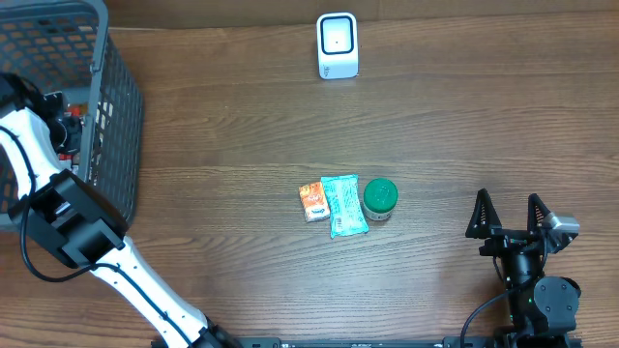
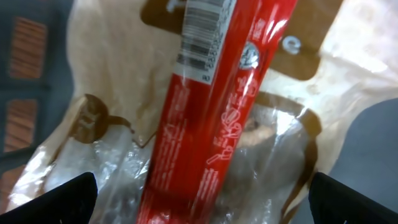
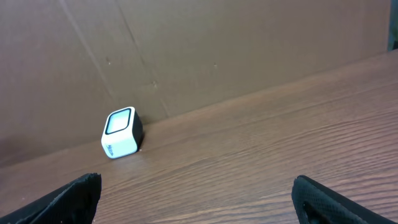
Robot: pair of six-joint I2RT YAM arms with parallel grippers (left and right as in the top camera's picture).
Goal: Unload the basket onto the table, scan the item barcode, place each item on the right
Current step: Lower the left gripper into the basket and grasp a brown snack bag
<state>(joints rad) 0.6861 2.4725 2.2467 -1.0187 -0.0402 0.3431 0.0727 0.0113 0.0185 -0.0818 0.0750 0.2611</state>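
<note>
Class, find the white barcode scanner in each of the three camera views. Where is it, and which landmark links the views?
Overhead: scanner at top centre, near the far edge.
Left wrist: not in it.
Right wrist: scanner at lower left, against the brown back wall.
Shared landmark: the wooden table, in overhead and right wrist only.

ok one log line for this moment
left gripper: open over red-banded clear packet in grey mesh basket | right gripper: open, empty | barcode: visible on packet
</note>
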